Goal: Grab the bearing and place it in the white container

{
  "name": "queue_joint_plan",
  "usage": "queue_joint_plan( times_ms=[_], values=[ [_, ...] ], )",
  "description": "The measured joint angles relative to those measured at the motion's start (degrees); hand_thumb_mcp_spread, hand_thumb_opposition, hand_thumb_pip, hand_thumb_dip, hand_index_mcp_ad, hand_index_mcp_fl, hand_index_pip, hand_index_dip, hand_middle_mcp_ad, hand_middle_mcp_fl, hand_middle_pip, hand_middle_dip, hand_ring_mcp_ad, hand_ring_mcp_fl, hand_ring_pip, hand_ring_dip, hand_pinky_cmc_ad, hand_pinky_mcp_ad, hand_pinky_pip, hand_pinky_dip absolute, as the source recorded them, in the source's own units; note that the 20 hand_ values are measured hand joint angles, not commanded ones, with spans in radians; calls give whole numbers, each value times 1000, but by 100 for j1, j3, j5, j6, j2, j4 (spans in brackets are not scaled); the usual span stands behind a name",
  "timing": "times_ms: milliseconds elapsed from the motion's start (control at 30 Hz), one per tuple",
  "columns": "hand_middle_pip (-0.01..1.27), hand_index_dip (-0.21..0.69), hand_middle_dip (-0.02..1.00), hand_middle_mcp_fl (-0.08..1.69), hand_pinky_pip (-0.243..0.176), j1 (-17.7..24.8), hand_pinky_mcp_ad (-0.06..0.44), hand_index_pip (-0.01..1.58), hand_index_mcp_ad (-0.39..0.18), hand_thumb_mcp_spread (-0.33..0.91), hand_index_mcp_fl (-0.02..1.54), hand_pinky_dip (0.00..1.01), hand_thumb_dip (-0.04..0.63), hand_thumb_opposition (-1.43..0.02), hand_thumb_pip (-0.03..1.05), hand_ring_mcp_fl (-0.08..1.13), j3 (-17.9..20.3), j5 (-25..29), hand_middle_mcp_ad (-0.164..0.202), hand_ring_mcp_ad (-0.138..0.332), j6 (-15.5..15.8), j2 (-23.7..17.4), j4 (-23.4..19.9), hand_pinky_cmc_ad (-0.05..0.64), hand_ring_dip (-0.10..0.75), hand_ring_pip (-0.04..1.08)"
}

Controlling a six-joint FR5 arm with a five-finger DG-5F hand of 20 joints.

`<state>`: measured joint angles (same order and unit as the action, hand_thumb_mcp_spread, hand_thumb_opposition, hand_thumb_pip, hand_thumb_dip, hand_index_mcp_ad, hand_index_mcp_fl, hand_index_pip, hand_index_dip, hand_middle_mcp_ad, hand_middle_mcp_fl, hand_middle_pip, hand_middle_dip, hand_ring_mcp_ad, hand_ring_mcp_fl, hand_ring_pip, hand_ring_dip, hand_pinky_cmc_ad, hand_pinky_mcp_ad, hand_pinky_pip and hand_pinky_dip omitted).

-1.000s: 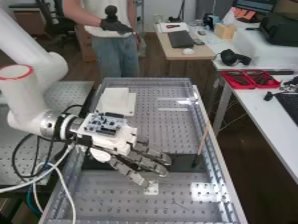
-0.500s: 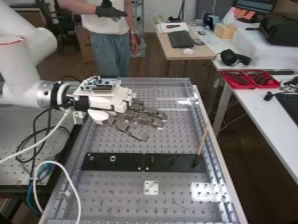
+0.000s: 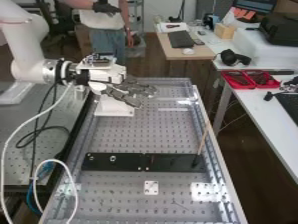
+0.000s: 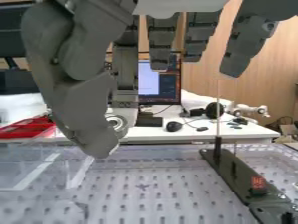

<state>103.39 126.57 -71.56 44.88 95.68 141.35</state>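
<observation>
At the far left part of the bench, my hand is above the white container, covering part of it. The container stands on the perforated bench top. In the wrist view, my hand has its thumb and one finger pinching a small round metal bearing near their tips. The other fingers reach out straighter beside it.
A black plate lies across the bench, with a thin upright stick at its right end. Nearer is a small white square plate. Red trays sit on the side table. Cables hang beside the arm.
From above the black plate, my hand has moved away toward the bench's far end and slightly left, to above the white container. The black plate is now uncovered.
</observation>
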Motion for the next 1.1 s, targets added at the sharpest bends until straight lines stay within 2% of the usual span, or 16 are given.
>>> queue_joint_plan(
  times_ms=[500,767,967,1100],
  values=[
    [136,185,215,56,-12,1709,295,1443,-87,443,265,188,330,-939,576,0,234,1537,47,112,-262,-172,179,368,103,94],
    [136,185,215,56,-12,2676,295,1443,-87,443,265,188,330,-942,576,0,327,2476,45,112,-577,-137,320,367,103,94],
    [136,185,215,56,-10,2995,295,1443,-87,443,265,188,330,-942,576,0,347,2925,44,108,-921,33,519,367,103,98],
    [136,185,215,56,-10,2999,295,1443,-87,443,265,187,330,-942,576,0,365,3039,44,112,-971,77,517,367,103,94]
  ],
)
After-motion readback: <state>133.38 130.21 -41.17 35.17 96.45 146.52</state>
